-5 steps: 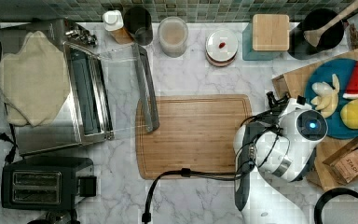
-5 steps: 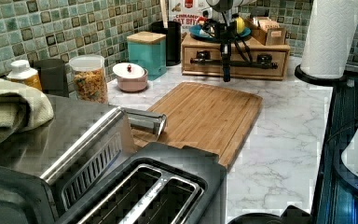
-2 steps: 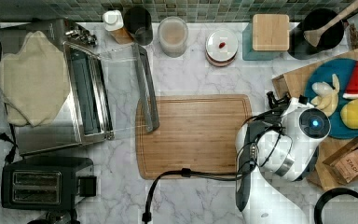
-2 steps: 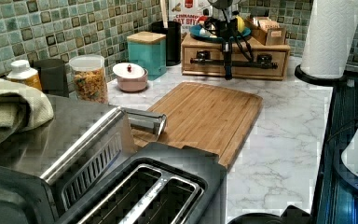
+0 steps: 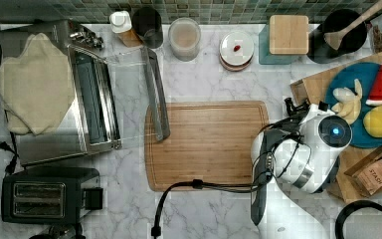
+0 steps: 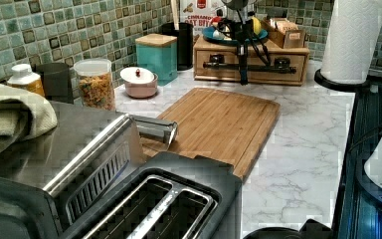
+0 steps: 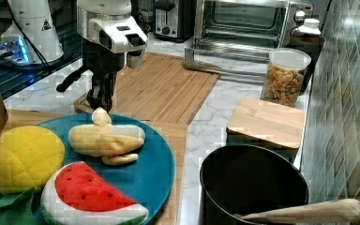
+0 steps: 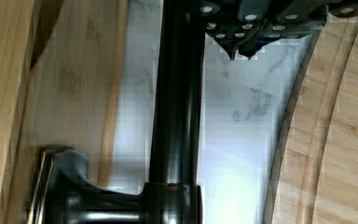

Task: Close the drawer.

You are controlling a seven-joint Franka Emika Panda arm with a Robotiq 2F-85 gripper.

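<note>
Reading the top view left to right: toaster oven (image 5: 79,99), then the cutting board (image 5: 209,144), then our arm, with the wooden box under the blue plate (image 5: 358,107) at the top view's right.

The drawer (image 6: 251,56) is the front face of that box, past the far end of the cutting board in the left view. A dark bar handle (image 6: 258,65) runs across it. We can't tell how far out it stands; the wrist view shows a shadowed step beside the wood front.

The gripper (image 8: 241,55) hangs over the marble strip between the handle (image 8: 177,116) and the board edge. Its fingertips are pinched nearly together and hold nothing.

Handling, as we judge it:
- Rigid wood front and metal bar, so nothing to crush.
- Probably light and free-sliding. The box may skid on the marble if shoved hard.
- No grasp needed. Push with the closed fingers flat on the bar or the wood front.
- Contact near mid-span of the handle, between the two posts. An off-centre push could rack the drawer in its slot.
- The bar is round and smooth, so tips may slip off. The wood face is the safer contact.
</note>
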